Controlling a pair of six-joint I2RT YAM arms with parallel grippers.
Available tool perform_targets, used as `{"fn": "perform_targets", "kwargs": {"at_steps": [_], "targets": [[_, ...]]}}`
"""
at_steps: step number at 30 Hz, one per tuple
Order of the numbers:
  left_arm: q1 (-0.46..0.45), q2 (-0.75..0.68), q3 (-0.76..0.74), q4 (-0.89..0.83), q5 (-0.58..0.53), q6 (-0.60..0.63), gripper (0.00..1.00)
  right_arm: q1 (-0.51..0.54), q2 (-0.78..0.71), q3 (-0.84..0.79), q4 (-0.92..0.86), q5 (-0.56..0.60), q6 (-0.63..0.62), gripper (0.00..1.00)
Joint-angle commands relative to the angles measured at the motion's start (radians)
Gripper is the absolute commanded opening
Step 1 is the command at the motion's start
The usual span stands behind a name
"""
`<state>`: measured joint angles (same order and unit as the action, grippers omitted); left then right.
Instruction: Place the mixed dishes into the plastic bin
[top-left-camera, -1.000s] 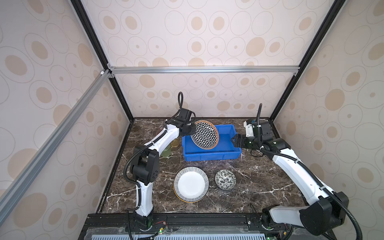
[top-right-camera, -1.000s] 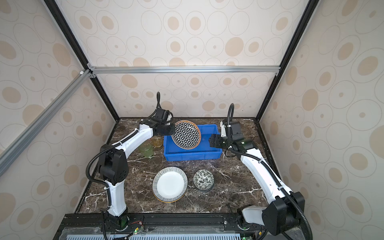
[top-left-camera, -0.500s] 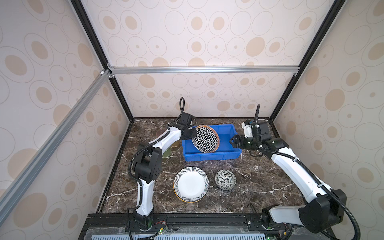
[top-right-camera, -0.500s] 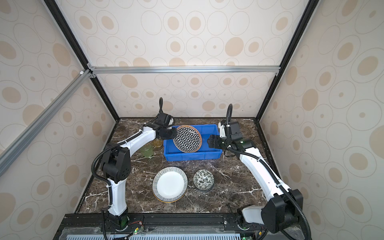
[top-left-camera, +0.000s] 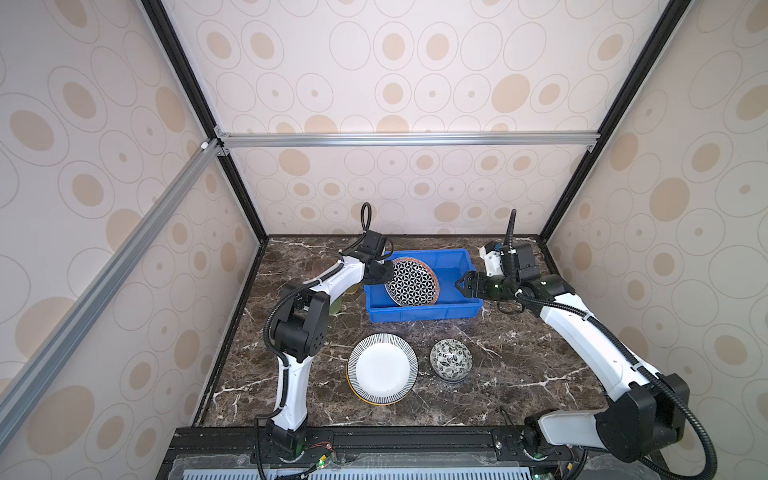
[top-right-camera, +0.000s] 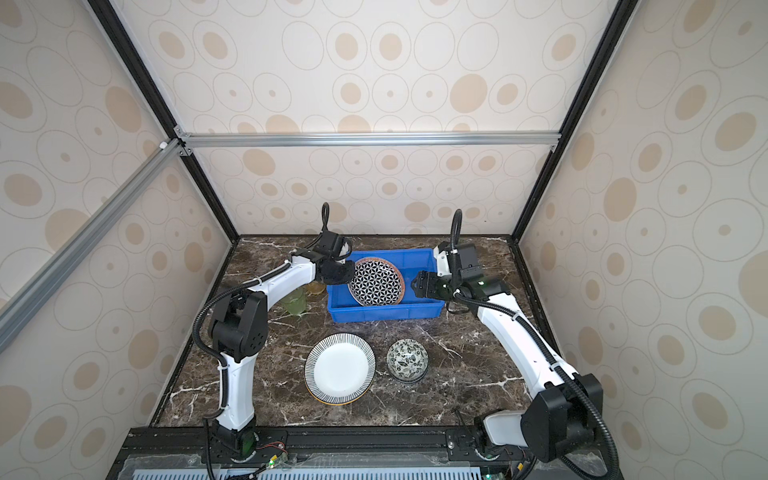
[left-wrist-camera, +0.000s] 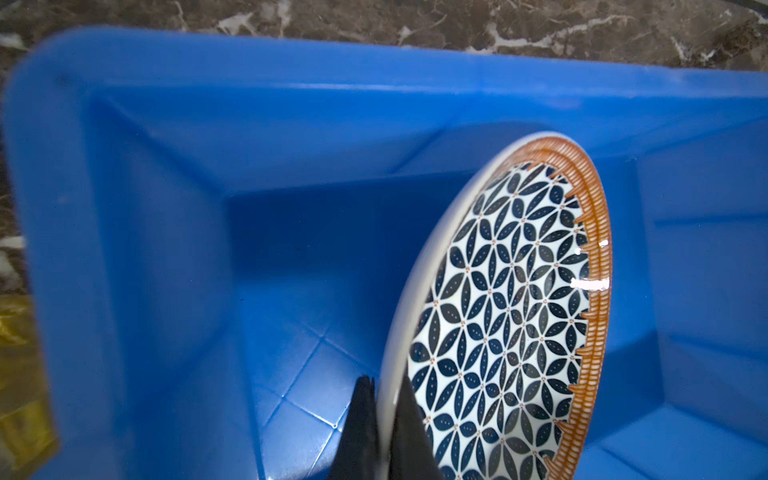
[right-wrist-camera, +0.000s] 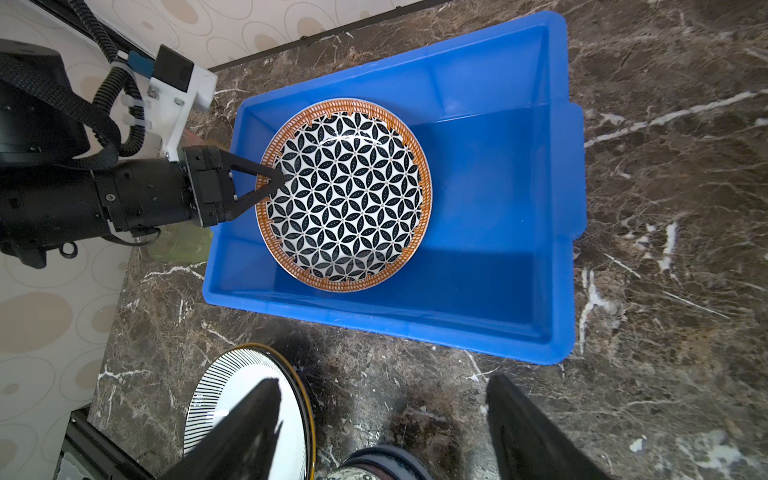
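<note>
Marble top (top-left-camera: 519, 361): L jaws clamp plate (top-left-camera: 411, 281) in bin (top-left-camera: 424, 316).

High twin overviews, wrist cameras near bin (right-wrist-camera: 559, 166)

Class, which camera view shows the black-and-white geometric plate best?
The right wrist view: the geometric plate shows almost whole and face-on. The left wrist view crops it, nearly edge-on; both top views show it small.
</note>
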<state>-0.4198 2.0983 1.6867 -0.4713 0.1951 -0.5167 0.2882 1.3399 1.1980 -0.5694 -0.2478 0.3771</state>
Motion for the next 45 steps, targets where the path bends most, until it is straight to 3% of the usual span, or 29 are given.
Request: {"fn": "perform_targets", "kwargs": {"at_steps": [1, 6, 17, 45], "targets": [[0.001, -0.007, 0.006, 0.039, -0.012, -0.008, 0.0, -0.004, 0.019, -0.004, -0.032, -0.021, 0.002, 0.8], [-0.015, 0.045, 0.074, -0.068, -0.088, 0.013, 0.0, -0.003, 0.024, -0.01, -0.04, -0.022, 0.008, 0.8], [-0.031, 0.098, 0.105, -0.139, -0.191, 0.018, 0.0, -0.003, 0.031, -0.019, -0.052, -0.038, 0.006, 0.79], [-0.039, 0.124, 0.046, -0.193, -0.273, 0.009, 0.08, -0.004, 0.042, -0.049, -0.044, -0.079, 0.024, 0.79]]}}
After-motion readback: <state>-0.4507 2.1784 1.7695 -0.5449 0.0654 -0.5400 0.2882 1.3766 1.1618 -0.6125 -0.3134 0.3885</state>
